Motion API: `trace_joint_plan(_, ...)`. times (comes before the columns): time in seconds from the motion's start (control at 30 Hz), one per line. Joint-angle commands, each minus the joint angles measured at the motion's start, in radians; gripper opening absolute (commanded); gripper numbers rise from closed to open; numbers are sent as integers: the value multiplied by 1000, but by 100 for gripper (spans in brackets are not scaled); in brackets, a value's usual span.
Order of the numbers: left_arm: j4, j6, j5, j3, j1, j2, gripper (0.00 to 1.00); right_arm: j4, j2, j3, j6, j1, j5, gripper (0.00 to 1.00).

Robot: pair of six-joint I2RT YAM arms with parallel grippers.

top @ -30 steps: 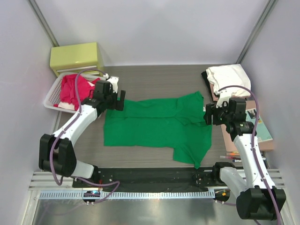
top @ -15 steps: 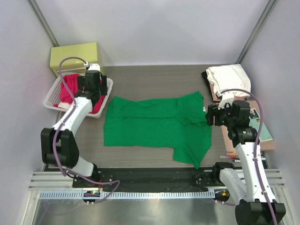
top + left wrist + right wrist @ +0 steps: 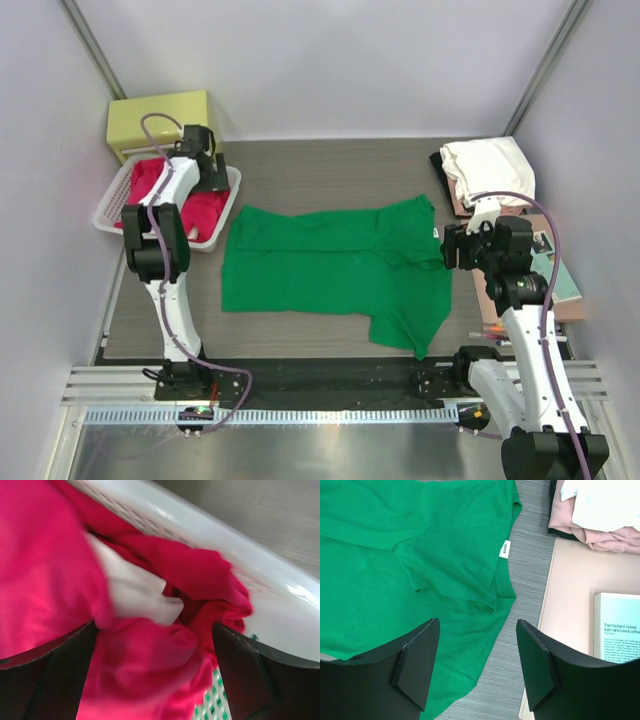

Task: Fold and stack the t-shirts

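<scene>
We judge the job to be partway through: a stack of folded t-shirts point(image 3: 487, 165) sits at the far right of the tabletop point(image 3: 330, 180), a white one on top of pale pink and black, and that part looks done. The green t-shirt point(image 3: 330, 265) lies spread across the middle of the tabletop with its neck label point(image 3: 504, 549) toward the right. One sleeve seems turned in over the body and the other sticks out toward the near edge, so we take its folding as barely begun. The red t-shirts point(image 3: 200, 212) lie crumpled in the white basket point(image 3: 108, 210) at the far left, with something white among them, all unfolded. The left gripper point(image 3: 152, 672) hangs over that basket with its jaws spread wide on either side of a bulge of red cloth, not pinching it. The right gripper point(image 3: 475, 665) hovers above the green shirt's right edge, jaws apart and holding nothing. What is left, as we see it: finish folding the green one, carry it to the stack, then take each shirt from the basket in turn
</scene>
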State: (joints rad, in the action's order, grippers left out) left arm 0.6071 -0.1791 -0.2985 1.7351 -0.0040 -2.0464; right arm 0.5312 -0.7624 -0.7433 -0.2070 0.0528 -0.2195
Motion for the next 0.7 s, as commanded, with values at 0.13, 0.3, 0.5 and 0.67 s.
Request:
trace_joint_plan(0.13,223,-91,220,35,70,-153,95,-46,18,7,0,-1,37,68)
trace_joint_plan(0.3,206,-57,242,-43,70,-133,95,-54,-3,7,1,-1,25,68)
trace_joint_plan(0.5,198,-33,260,-75,15,-141,91,-56,-14,12,-5,-1,25,68)
trace_joint_plan(0.67,137,46,239,-106,-152,-78,91,-54,-17,13,-5,-1,16,68)
